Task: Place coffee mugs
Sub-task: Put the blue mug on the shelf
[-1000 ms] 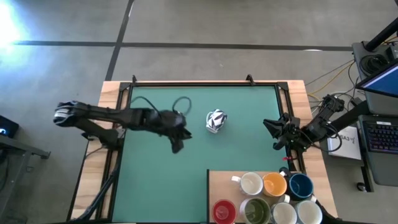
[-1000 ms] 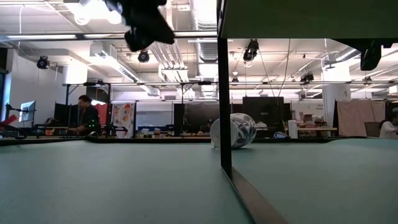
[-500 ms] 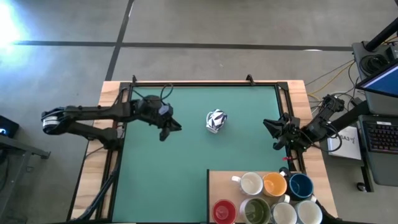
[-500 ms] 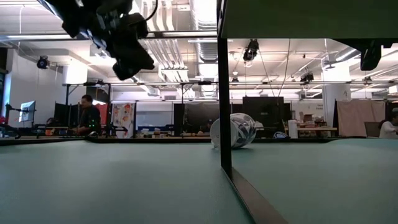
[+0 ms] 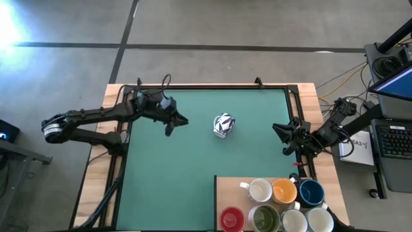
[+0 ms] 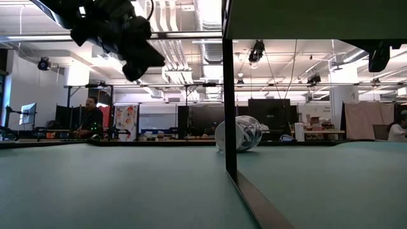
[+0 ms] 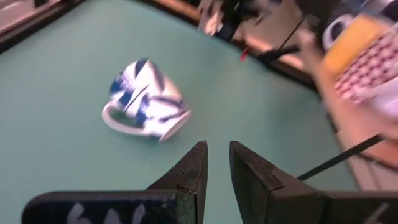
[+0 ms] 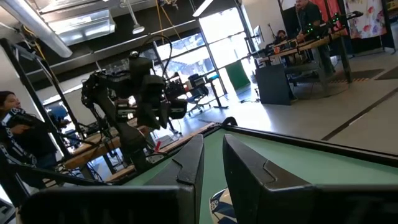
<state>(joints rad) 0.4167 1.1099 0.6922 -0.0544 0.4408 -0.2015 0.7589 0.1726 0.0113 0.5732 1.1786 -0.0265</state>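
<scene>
The blue-and-white patterned mug [image 5: 223, 124] lies tipped on its side near the middle of the green tabletop [image 5: 193, 193], and the left gripper [image 5: 174, 124] hangs beside it with fingers nearly closed and empty. A side approach that narrow would likely nudge the round mug into rolling. The right gripper [image 5: 282, 136], also narrow and empty, waits at the right edge, above the board with seven mugs [image 5: 283, 205] at the near right corner.

Left hand [image 5: 175, 124] raised, fingers nearly together, empty; right hand [image 5: 284, 139] likewise, parked.
</scene>
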